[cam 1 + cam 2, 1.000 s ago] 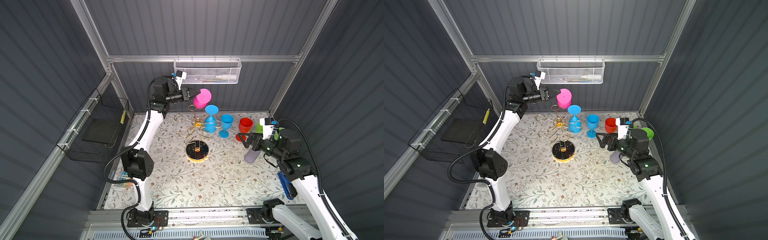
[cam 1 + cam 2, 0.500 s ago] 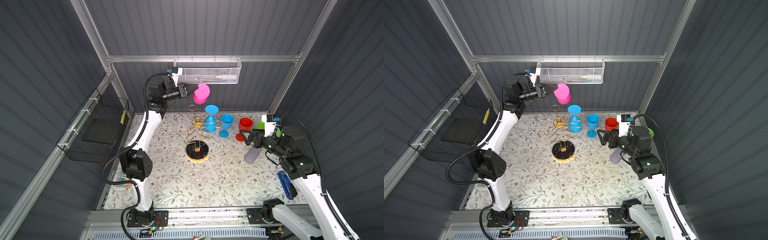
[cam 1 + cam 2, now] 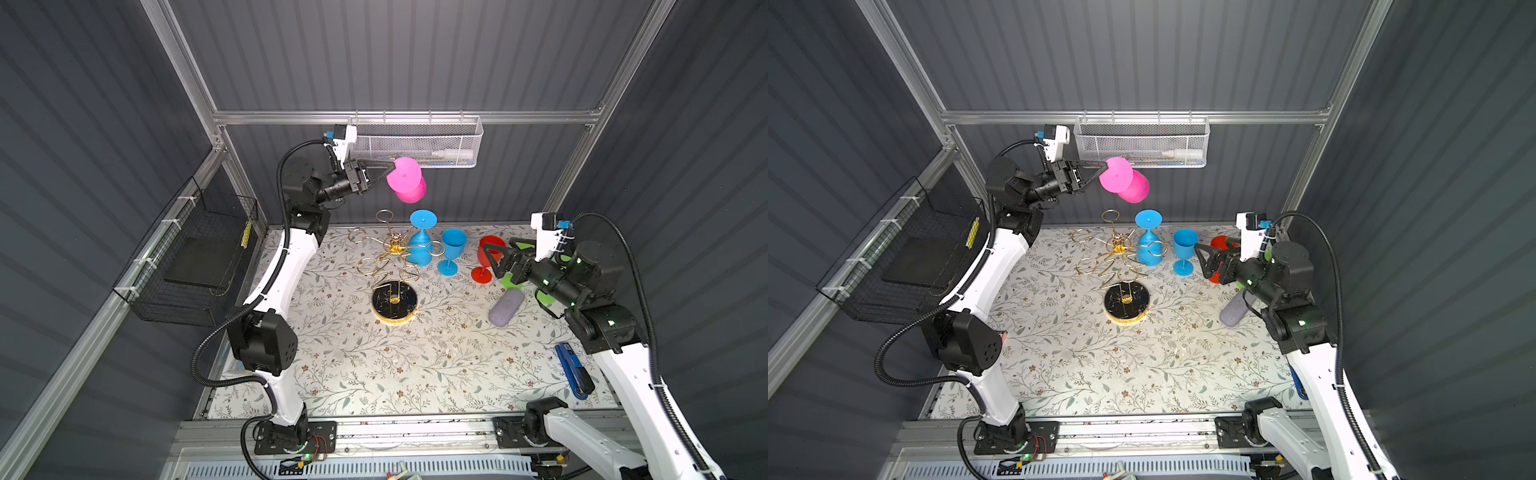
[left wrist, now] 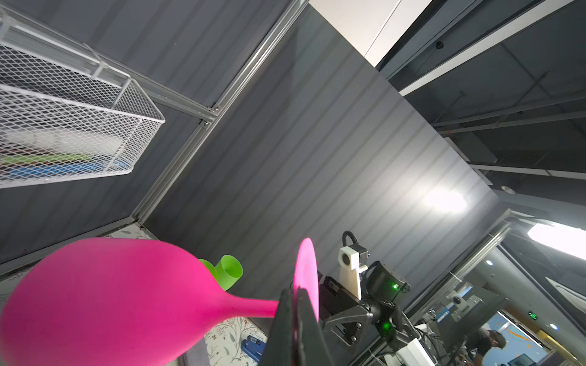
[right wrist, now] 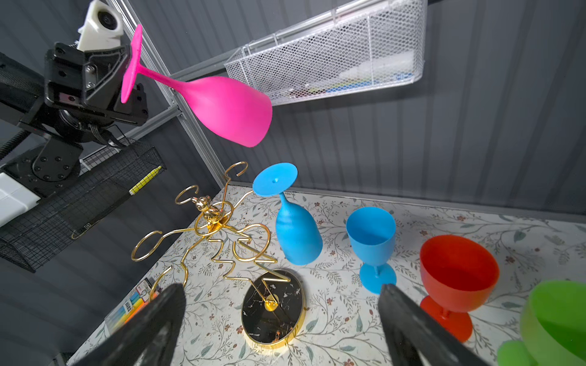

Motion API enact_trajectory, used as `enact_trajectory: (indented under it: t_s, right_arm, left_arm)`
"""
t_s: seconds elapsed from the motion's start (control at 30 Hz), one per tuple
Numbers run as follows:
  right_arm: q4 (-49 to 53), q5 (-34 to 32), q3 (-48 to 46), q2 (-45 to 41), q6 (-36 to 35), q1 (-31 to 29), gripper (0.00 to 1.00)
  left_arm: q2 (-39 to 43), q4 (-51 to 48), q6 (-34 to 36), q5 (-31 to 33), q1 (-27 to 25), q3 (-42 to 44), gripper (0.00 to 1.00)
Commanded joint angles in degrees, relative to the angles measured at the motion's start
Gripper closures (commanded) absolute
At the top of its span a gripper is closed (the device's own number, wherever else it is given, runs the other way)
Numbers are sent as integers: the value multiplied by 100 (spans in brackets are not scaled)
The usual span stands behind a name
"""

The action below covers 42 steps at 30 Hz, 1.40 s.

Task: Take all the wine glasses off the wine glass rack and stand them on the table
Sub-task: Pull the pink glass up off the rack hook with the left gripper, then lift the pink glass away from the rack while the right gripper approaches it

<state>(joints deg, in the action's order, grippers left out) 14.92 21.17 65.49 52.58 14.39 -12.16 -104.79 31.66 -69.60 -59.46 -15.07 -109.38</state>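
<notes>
My left gripper is shut on the flat foot of a pink wine glass, held high in the air near the back wall, its bowl tilted down and away. In the left wrist view the fingertips pinch the foot's rim. Below it stands the wine glass rack, gold wire on a round black base. A blue wine glass hangs upside down on one of its arms. To the right of the rack my right gripper is open and holds nothing.
An upright blue goblet, a red goblet and green cups stand right of the rack. A grey case and a blue stapler lie at the right. A white mesh basket hangs just above the pink glass.
The left gripper has lifted the pink glass higher, closer to the mesh basket. The right gripper has risen slightly and stays open.
</notes>
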Motion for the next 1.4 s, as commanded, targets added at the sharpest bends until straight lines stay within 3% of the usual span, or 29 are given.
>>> enact_trajectory:
  t_s: [0.0,0.3,0.47,0.8,1.37]
  right_arm:
    - [-460,20,212,48,-312,-141,3]
    - [-1030,-411,395,378,-1327,-805,1]
    - [-1261,-626,471,635,-1898,-1153,1]
    - [-1422,-709,884,1388,-2673,-1655,1]
    - [-1922,-1043,1508,2399,-3065,-2086,1]
  left_arm:
    - [205,1137,-916,-177,-17,225,100]
    - [284,2674,-2425,-286,-179,760,100]
    - [402,3168,-2911,-344,-247,1094,100]
    - [808,3109,-2863,-404,-304,1608,100]
    - [1038,3248,-3000,-400,-347,1982,100]
